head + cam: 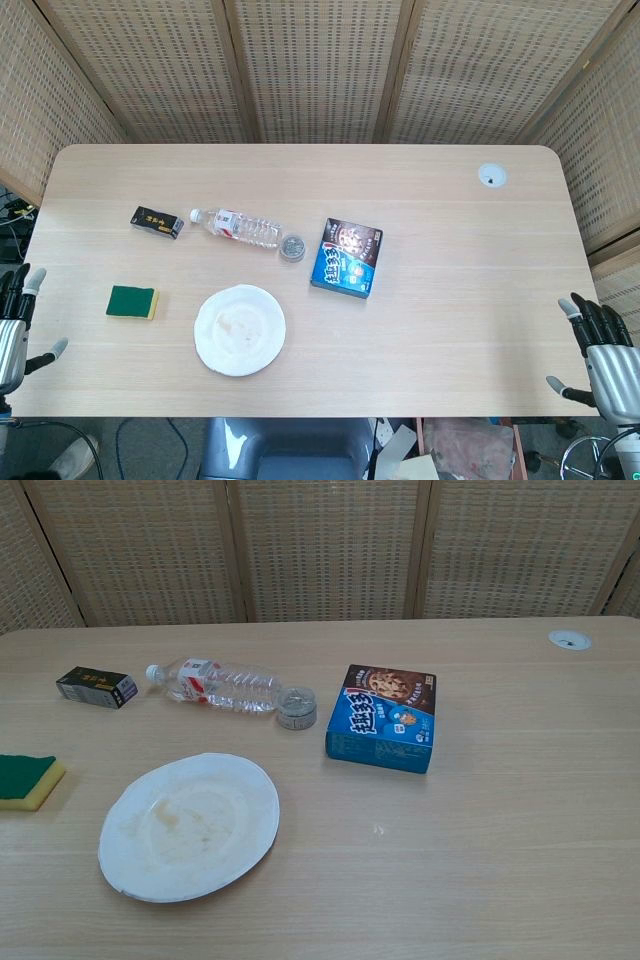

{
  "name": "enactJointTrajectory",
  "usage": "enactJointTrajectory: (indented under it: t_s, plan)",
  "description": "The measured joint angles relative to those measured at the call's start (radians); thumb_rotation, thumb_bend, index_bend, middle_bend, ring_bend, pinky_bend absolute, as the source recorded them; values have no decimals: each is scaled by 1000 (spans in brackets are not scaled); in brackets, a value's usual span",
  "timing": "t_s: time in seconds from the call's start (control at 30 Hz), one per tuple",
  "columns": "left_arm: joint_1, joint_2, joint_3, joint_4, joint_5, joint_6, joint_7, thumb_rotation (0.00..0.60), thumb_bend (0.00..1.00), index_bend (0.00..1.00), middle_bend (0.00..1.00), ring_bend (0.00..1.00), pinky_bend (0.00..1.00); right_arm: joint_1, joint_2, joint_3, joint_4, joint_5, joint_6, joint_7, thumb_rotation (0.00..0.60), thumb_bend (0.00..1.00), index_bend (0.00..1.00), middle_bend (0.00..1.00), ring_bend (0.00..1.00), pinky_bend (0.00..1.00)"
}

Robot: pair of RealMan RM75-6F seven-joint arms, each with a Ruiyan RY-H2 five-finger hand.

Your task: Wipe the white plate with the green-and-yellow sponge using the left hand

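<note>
Two hands sit idle at the table edges, neither holding anything: left hand [18,330] hangs off the left edge w/ fingers spread and empty, right hand [600,352] off the right edge, also spread and empty; chest view shows neither. Green-and-yellow sponge [133,302] lies flat, green side up, near the left edge, just left of the white plate [240,330] but apart from it, so it's on the left hand's own side, prob. why that hand is assigned. Plate sits near the front edge, left of centre, w/ faint brownish smears on its face, clearest in chest view [189,825]; that's the stuff to wipe. Behind the plate a clear water bottle [236,227] lies on its side w/ a small round tin [292,247] at its base end, touching or nearly so, can't tell which. Black box [158,221] sits left of the bottle cap, blue cookie box [347,258] lies flat right of the tin. All of these are clear of the sponge-to-plate path. Wiping not yet begun; next step looks like reaching for the sponge. Sponge is low and soft, so a grip from above across its short sides seems apt.
</note>
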Motion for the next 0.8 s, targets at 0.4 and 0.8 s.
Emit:
enactJointTrajectory:
  t_s: [0.4,0.8]
  plan:
    - [-36,5,7,13,-34,-116,-19,600,0,0,0,0,1,-4,20,-2,-13,10,-4,27,600,0,0,0,0,0]
    - [-259,-174,-10,424,-69,-497,-173,600,0,222,128,103,236,7,14,5,-21,41,-34,6,600,0,0,0,0,0]
